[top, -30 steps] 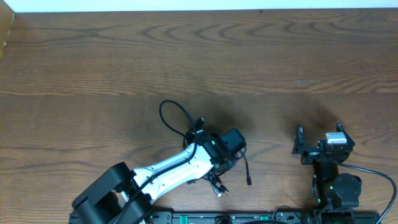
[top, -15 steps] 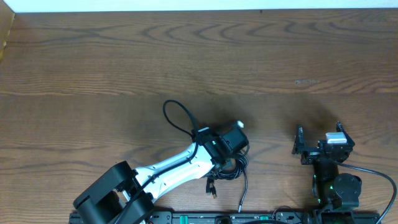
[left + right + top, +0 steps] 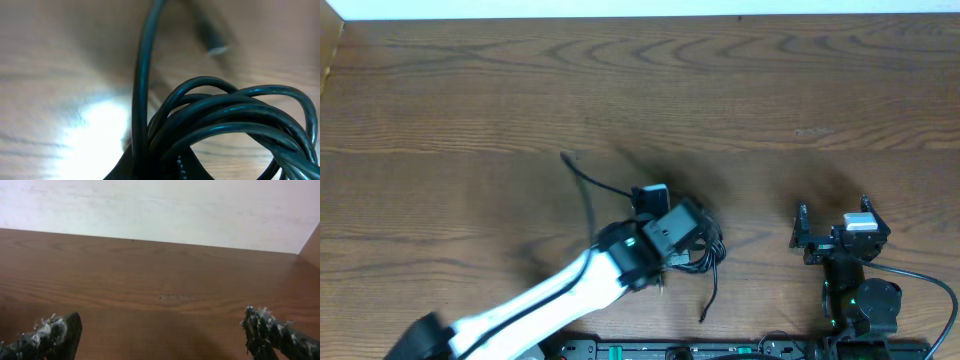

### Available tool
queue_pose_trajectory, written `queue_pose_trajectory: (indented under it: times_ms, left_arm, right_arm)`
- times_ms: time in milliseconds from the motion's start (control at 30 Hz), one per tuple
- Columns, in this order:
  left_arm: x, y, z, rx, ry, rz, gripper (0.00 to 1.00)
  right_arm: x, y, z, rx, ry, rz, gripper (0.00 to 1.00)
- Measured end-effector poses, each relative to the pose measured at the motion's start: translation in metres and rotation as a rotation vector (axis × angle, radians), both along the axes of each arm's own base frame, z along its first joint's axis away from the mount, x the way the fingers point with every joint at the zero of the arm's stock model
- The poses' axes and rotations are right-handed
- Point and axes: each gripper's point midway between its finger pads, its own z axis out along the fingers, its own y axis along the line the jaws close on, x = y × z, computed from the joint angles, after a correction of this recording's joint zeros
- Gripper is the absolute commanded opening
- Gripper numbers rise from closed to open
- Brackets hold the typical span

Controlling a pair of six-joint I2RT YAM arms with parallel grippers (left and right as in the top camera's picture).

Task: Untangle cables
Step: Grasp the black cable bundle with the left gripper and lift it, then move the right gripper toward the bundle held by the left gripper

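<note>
Left gripper (image 3: 668, 228) clamped on the cables (image 3: 710, 252) near the front middle of a wooden table (image 3: 470, 100).

The tabletop is dark brown with broad wavy grain and shows a pale glare patch in the left wrist view. A white wall (image 3: 150, 205) runs along its far edge, and a brown side panel (image 3: 312, 245) rises at the right in the right wrist view. The cables (image 3: 225, 110) fill the left wrist view as several glossy black loops bunched right at the camera, with one strand rising out of frame and a blurred plug end beyond. From overhead, one strand hangs toward the front edge. The right gripper (image 3: 833, 212) sits well apart at the right, jaws spread wide over bare wood, its frayed fingertips (image 3: 60, 330) holding nothing.
</note>
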Motion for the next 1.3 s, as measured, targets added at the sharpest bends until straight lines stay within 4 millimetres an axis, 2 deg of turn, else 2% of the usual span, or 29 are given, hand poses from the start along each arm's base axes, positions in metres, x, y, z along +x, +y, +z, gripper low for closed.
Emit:
queue_pose_trajectory:
  times_ms: [167,433,700,900,1067,1300]
  left_arm:
    - [0.005,0.006,0.048,-0.059,-0.157,-0.077,0.07]
    - [0.001,0.014,0.092,-0.126,-0.295,-0.152,0.07]
    - [-0.015,0.003,0.112,-0.142,-0.379,-0.299,0.07]
    - [-0.028,-0.022,0.125,-0.162,-0.457,-0.450,0.07]
    - [-0.036,-0.045,0.146,-0.215,-0.558,-0.557,0.07]
    - [-0.035,-0.056,0.162,-0.193,-0.678,-0.665,0.07]
  right_arm:
    - [0.000,0.000,0.000,0.000,0.000,0.000,0.99]
    - [0.000,0.000,0.000,0.000,0.000,0.000,0.99]
    - [0.000,0.000,0.000,0.000,0.000,0.000,0.99]
    - [0.000,0.000,0.000,0.000,0.000,0.000,0.99]
    - [0.000,0.001,0.002,0.001,-0.010,0.003,0.99]
    - [-0.002,0.018,0.001,0.059,0.012,0.099,0.99]
